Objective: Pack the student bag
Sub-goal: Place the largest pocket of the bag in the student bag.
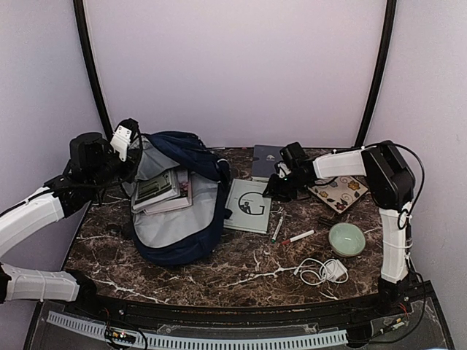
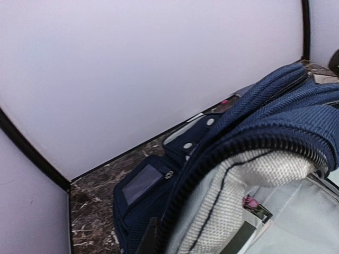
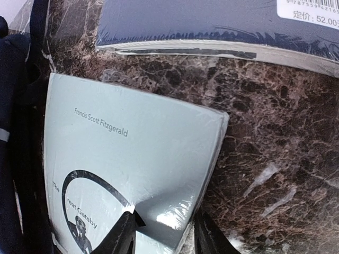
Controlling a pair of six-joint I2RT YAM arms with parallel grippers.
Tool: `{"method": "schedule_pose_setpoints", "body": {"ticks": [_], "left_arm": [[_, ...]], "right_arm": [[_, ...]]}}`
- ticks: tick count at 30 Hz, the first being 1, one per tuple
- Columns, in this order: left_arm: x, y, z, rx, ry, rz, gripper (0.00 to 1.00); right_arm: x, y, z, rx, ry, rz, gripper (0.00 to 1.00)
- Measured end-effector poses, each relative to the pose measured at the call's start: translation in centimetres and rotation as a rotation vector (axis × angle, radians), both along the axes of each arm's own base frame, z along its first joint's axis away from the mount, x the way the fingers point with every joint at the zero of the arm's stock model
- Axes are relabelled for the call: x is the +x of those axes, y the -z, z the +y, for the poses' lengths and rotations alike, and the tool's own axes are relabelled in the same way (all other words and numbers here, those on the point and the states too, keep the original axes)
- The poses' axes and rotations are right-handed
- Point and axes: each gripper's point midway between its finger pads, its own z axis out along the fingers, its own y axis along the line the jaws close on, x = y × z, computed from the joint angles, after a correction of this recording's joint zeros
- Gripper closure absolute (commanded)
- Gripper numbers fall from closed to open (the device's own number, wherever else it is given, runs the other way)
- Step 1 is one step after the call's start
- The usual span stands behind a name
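The student bag (image 1: 179,219) lies open on the left of the table, grey lining up, with books (image 1: 162,191) inside. My left gripper (image 1: 125,143) is at the bag's top left rim and holds it raised. In the left wrist view one dark finger (image 2: 145,235) lies against the zipper rim (image 2: 222,153); the other finger is hidden. My right gripper (image 1: 274,188) is open at the pale grey-blue Great Gatsby book (image 1: 248,206). In the right wrist view its fingers (image 3: 123,235) straddle the book's right edge (image 3: 159,159), one on the cover and one on the table.
A dark blue book (image 1: 265,159) lies behind, also in the right wrist view (image 3: 212,24). A patterned notebook (image 1: 337,192), two markers (image 1: 298,238), a green bowl (image 1: 346,239) and a white charger cable (image 1: 321,271) lie on the right. Walls close in behind.
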Motion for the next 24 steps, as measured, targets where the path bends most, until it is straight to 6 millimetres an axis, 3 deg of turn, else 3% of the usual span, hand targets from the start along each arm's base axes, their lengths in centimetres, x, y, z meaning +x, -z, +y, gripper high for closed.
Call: {"method": "schedule_pose_setpoints", "body": {"ticks": [5, 9, 13, 17, 21, 24], "left_arm": [[1.6, -2.7, 5.4, 0.048, -0.200, -0.043, 1.00], [2.5, -3.6, 7.6, 0.084, -0.290, -0.031, 1.00], [2.8, -2.4, 7.9, 0.077, -0.306, 0.021, 1.00], [2.2, 0.6, 6.6, -0.012, -0.250, 0.097, 0.98], [1.1, 3.8, 4.5, -0.089, -0.166, 0.192, 0.56], [0.1, 5.3, 2.7, -0.107, -0.106, 0.259, 0.42]], "right_arm": [[0.1, -0.3, -0.1, -0.073, -0.024, -0.033, 0.58], [0.0, -0.6, 0.1, -0.157, -0.058, -0.071, 0.55], [-0.5, -0.4, 0.3, -0.208, -0.083, -0.090, 0.51], [-1.0, -0.7, 0.4, -0.231, -0.101, -0.111, 0.45], [-1.7, -0.6, 0.0, -0.250, -0.109, -0.114, 0.44], [-2.1, -0.3, -0.4, -0.253, -0.110, -0.116, 0.44]]}}
